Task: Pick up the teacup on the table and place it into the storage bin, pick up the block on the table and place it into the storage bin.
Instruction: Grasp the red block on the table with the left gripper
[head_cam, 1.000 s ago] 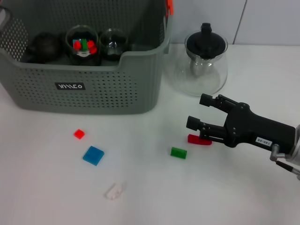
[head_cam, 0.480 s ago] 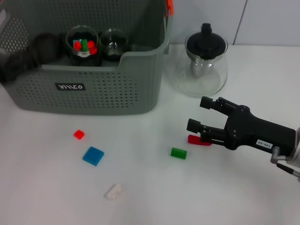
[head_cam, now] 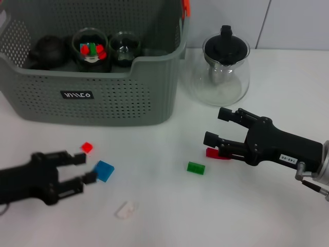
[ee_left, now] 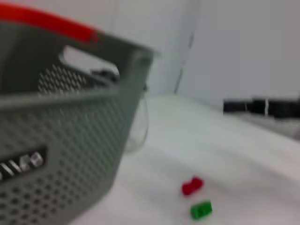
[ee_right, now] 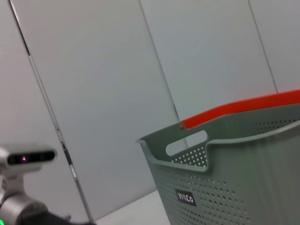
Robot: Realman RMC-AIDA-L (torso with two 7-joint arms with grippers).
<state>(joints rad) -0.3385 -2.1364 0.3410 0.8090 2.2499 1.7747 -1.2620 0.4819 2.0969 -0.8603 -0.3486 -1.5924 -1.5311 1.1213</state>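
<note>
The left gripper [head_cam: 87, 169] is now in view low over the bench [head_cam: 164, 216], while half a second ago it was a blur in front of the bin's left side, its jaws released and empty, with the blue block [head_cam: 103, 171] just beside its fingertips and the small red block [head_cam: 87, 147] a little beyond. Behind them the storage bin [head_cam: 103, 103] already holds glass cups [head_cam: 90, 49]. To the right, the right gripper [head_cam: 215, 127] hovers almost where it was, jaws spread and empty, its lower finger over the red piece [head_cam: 215, 153], whose long axis lies across the bench; the green block [head_cam: 196, 168] sits nearer this arm
</note>
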